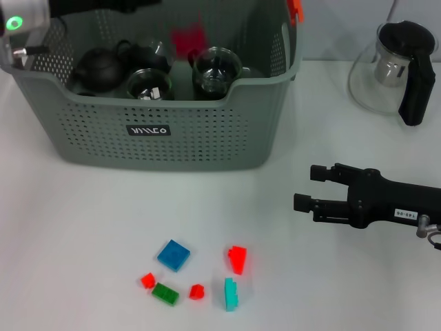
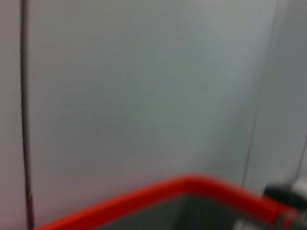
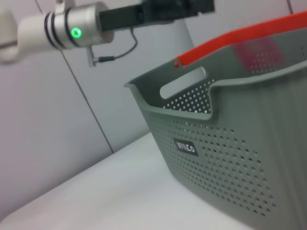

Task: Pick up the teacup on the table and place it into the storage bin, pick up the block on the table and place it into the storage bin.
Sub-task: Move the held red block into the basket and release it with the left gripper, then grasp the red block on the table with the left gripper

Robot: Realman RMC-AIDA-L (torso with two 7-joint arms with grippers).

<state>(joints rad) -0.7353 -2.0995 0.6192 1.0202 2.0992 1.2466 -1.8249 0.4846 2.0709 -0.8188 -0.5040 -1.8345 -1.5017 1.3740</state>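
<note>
Hanging the black right hand (image 1: 310, 187) just above the white worktop (image 1: 83, 227), fingers spread and gripping nothing, beside the scattered blocks, probably waiting clear while the other arm is working. Reaching the left arm across the top of the large grey perforated storage bin (image 1: 172, 138), likely for a drop, with a blurred red patch (image 1: 187, 38) showing over its inside, possibly a block in mid-fall. Finding two clear glass teacups (image 1: 216, 69) already standing in the bin beside a small black teapot (image 1: 100, 69), and none out on the worktop. Leaving a blue square block (image 1: 173, 254), a red wedge block (image 1: 238, 258), a teal block (image 1: 231, 293) and a green block (image 1: 165, 294) lying near one another, only the head view showing them. Catching the left hand (image 3: 192, 7) in the head and right wrist views, just above the bin's rim, open or closed being impossible to tell. Getting from the left wrist view mostly grey wall and an orange-red rim strip (image 2: 182, 184).
</note>
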